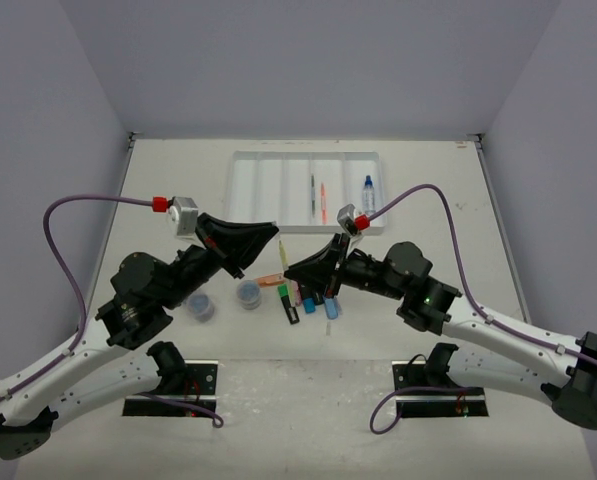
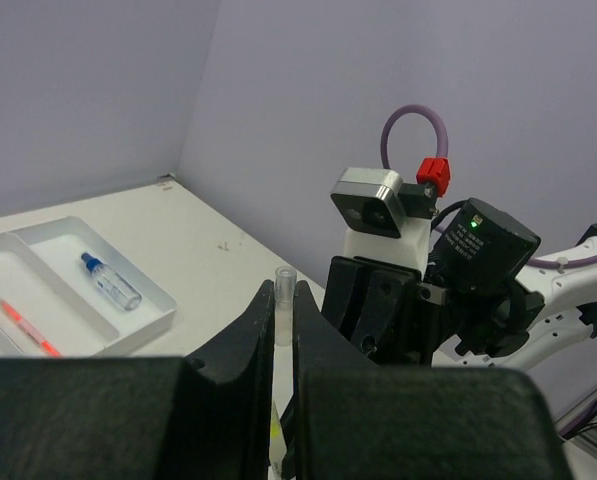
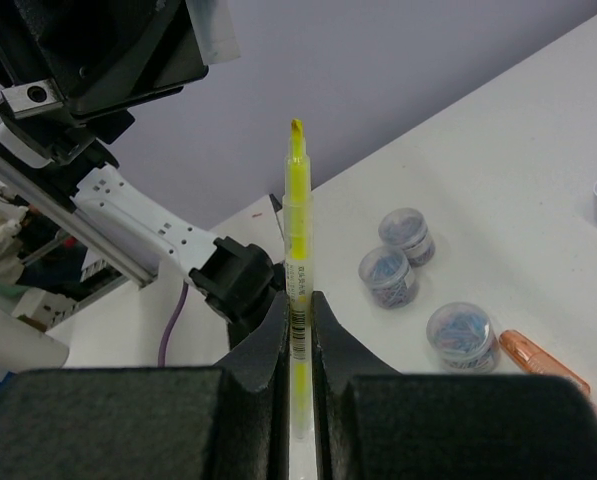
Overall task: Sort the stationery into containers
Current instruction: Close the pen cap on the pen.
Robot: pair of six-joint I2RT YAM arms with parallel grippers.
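Observation:
My left gripper (image 1: 274, 234) (image 2: 285, 300) is shut on a small clear pen cap (image 2: 285, 280), held upright at its fingertips. My right gripper (image 1: 291, 269) (image 3: 298, 305) is shut on a thin yellow highlighter pen (image 3: 297, 230) (image 1: 281, 251), whose bare tip points at the left gripper. The two grippers meet tip to tip above the table. Below them lie orange (image 1: 271, 281), green (image 1: 288, 303) and blue (image 1: 331, 307) highlighters. The white tray (image 1: 246, 190) holds a dark pen (image 1: 312, 192), an orange pen (image 1: 323, 200) and a blue-capped bottle (image 1: 368, 193).
Two clear tubs (image 1: 202, 306) (image 1: 248, 293) stand by the left arm; the right wrist view shows three tubs (image 3: 388, 275). The tray rim (image 2: 148, 300) lies behind the left gripper, with the bottle (image 2: 110, 282) inside. Grey walls close in the table.

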